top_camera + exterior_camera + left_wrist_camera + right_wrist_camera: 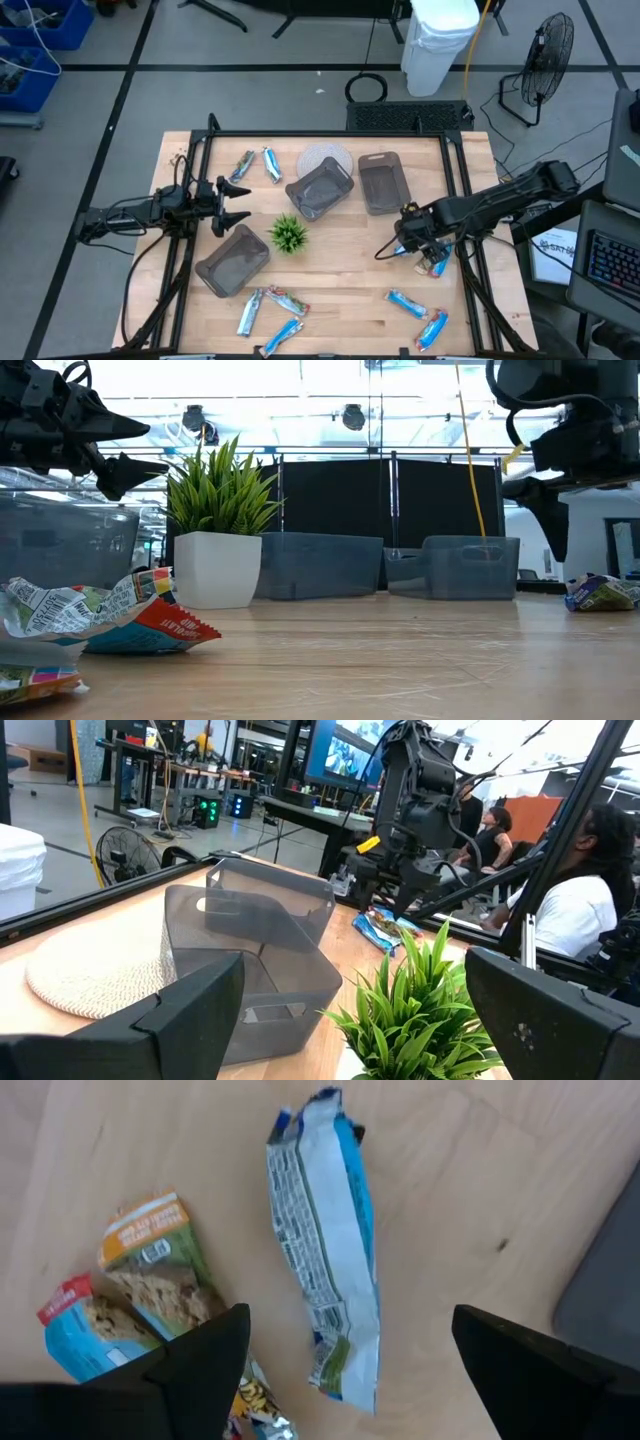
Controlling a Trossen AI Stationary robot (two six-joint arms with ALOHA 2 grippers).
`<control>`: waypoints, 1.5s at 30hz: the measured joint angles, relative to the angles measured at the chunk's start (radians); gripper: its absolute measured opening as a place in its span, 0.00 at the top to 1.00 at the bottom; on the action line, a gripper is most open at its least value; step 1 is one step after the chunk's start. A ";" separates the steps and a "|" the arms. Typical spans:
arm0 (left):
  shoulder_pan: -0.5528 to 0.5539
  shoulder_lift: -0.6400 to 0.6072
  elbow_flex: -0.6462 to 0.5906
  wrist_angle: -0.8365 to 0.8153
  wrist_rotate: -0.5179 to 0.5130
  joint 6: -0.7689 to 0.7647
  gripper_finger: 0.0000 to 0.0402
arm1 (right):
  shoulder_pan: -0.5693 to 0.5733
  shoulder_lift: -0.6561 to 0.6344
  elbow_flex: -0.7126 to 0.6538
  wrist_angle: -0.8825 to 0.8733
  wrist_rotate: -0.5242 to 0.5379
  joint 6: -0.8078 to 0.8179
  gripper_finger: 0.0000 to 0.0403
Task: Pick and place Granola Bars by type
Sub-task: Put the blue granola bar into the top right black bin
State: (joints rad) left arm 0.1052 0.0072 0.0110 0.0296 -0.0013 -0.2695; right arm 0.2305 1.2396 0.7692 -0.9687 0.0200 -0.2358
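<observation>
Granola Bars lie flat and scattered on the wooden table: two at the far left [258, 164], several along the near edge [272, 312], two at the near right [420, 314], and a cluster at the right edge [436, 263]. My right gripper [408, 243] hangs open, pointing down above that cluster. In its wrist view a blue and silver bar [326, 1250] lies on the wood below the spread fingers [347, 1335], with two more bars [150, 1270] beside it. My left gripper [236, 204] waits open and level at the table's left side.
Three grey trays stand on the table: two at the far middle [320, 188] [381, 182] and one at the near left [233, 261]. A small green plant [288, 234] stands at the centre and a round woven mat [325, 158] behind the trays. A person [570, 900] sits beyond the table's right side.
</observation>
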 joint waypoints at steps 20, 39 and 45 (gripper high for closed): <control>0.000 0.000 0.000 0.000 0.000 0.000 0.06 | 0.000 0.181 0.000 0.013 0.004 0.005 0.17; 0.000 0.000 0.000 0.000 0.000 0.000 0.06 | 0.000 0.225 0.000 0.045 0.004 0.012 0.51; 0.000 0.000 0.000 0.000 0.000 0.000 0.06 | 0.000 0.225 0.000 0.045 0.000 0.007 0.73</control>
State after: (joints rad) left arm 0.1051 0.0074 0.0112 0.0296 -0.0013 -0.2697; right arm 0.2310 1.4643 0.7692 -0.9237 0.0196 -0.2288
